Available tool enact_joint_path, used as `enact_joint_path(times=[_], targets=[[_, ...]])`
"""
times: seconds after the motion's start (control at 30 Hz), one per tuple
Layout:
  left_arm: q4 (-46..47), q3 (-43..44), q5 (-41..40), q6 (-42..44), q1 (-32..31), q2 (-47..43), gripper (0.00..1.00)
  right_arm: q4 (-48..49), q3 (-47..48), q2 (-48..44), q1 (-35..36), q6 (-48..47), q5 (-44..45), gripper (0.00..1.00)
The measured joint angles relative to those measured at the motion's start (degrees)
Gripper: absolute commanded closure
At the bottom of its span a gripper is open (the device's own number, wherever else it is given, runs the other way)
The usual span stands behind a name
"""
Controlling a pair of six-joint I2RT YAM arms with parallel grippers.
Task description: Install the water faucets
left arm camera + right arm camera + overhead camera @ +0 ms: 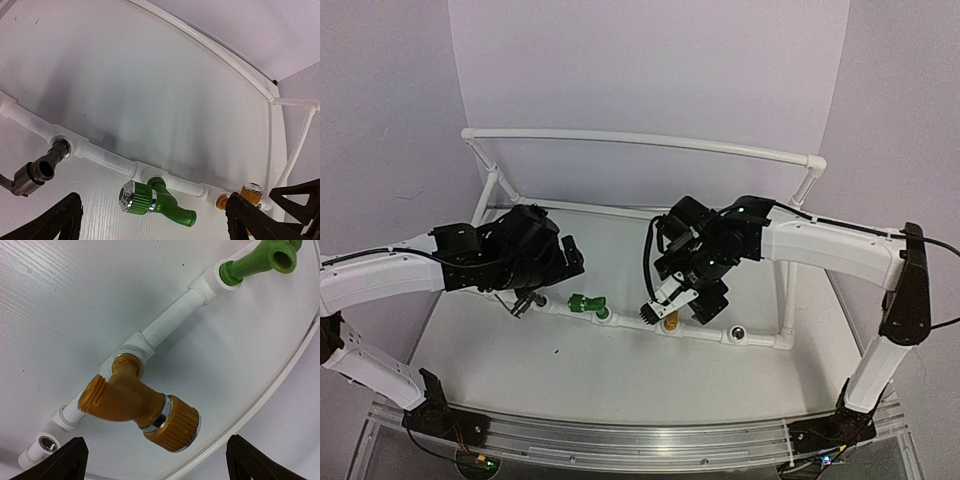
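Three water faucets sit plugged into the front white pipe. In the left wrist view the dark grey faucet is on the left, the green faucet in the middle and the brass-gold faucet on the right. My left gripper hangs open just above the green one, touching nothing. In the right wrist view the gold faucet stands in its socket, free between the wide-open fingers of my right gripper. From above, the left gripper and right gripper both hover over the pipe.
One pipe socket right of the gold faucet stands unfilled; it also shows from above as the socket. The white pipe frame rises behind with a high back rail. A curved table edge runs close by.
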Motion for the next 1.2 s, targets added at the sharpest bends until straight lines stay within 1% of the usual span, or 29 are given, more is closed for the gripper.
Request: enact_joint_path(times=[0.13,0.27,0.37,0.53,0.63,0.77,0.9,1.03,1.2], targets=[[-0.4,1.9,0.5,2.0,0.5,0.5,0.0,-3.1,-0.3,-3.7,0.1,2.0,-0.5,0.02],[-3.8,7.0,1.6,4.8,2.5,2.4,0.0,-5.3,-0.4,-8.0,0.1,6.0,-1.3,0.02],[-5.6,10.6,3.4,8.0,6.3,3.7,0.0,-6.4,0.2,-10.7,0.0,11.2,-1.9,0.02],[-6.8,12.7,9.4,15.0,15.4,4.4,0.0,-6.4,3.2,-12.5,-1.9,21.9,-4.9,0.02],[-8.0,15.3,13.3,19.3,20.7,6.4,0.0,-5.2,4.1,-12.7,-6.8,28.8,-7.4,0.02],[-9.1,19.2,18.7,24.8,26.6,9.9,0.0,-2.7,4.6,-12.1,-18.1,38.3,-12.6,0.02],[-9.1,19.0,22.3,28.3,31.1,10.2,0.0,1.8,3.5,-11.7,-30.2,46.6,-18.4,0.02],[-9.2,16.4,23.8,30.5,34.7,7.4,0.0,8.0,-3.3,-14.3,-38.9,53.6,-21.7,0.02],[-10.4,12.3,23.6,31.1,36.3,1.9,0.0,12.7,-13.4,-20.4,-43.4,60.8,-24.4,0.02]])
